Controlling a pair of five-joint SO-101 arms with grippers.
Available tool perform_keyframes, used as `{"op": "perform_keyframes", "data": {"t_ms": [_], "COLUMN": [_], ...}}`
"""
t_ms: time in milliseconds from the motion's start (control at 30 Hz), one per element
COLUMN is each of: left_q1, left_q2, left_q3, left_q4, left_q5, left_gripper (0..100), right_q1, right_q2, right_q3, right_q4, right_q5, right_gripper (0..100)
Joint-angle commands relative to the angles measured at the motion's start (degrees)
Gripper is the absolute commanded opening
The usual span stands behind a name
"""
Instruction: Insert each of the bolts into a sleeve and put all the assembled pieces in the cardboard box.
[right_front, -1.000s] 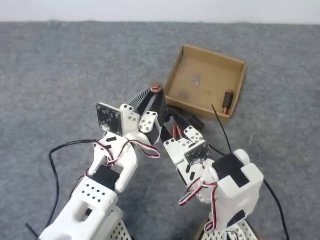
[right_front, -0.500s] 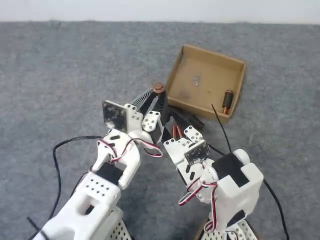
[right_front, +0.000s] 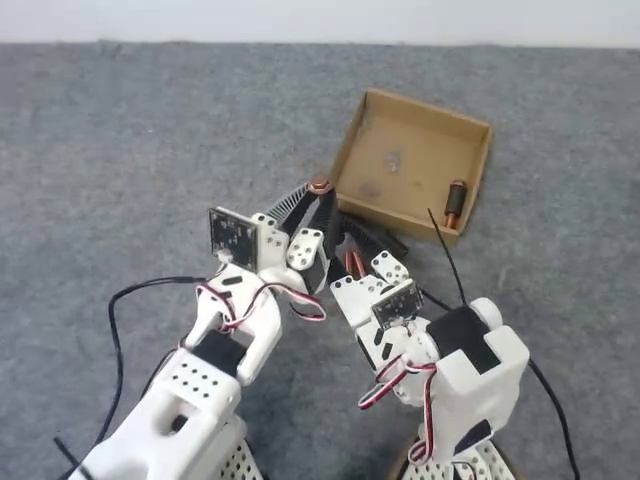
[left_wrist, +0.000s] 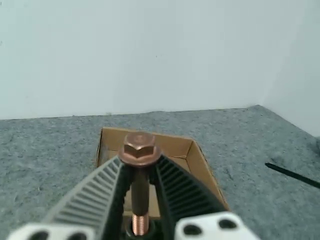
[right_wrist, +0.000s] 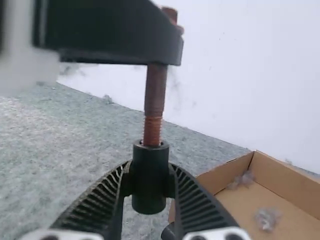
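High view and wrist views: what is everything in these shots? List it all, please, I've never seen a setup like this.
bolt: one, copper, upright in the left gripper, threaded end at the sleeve's mouth
sleeves: two, black, one in the right gripper, under the bolt, one on the carpet by the box's front wall
assembled piece: one, copper and dark, lying in the box by a side wall
cardboard box: one, brown, open, beyond the grippers
carpet: grey, under everything
wall: white, behind
thin cable: one, black, by the box's front
left gripper: black fingers, white body, shut on the bolt
right gripper: black fingers, white body, shut on the sleeve
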Motion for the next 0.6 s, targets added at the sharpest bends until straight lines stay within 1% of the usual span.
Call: {"op": "perform_keyframes", "data": {"t_ms": [0, 567], "left_q1": [0.62, 0.18], "left_q2": [-4.4, -4.31], "left_q3": [0.4, 1.01], "left_q4": [1.05, 1.85], "left_q5": [-0.35, -0.35], "left_gripper": [1, 1], "right_q1": [1.45, 1.71], "right_q2": [-3.21, -3.21], "right_q3": [-1.14, -0.7], "right_q4": [-1.54, -2.07], "right_q5": [-0.53, -0.53], "right_gripper": [0.6, 0.6]}}
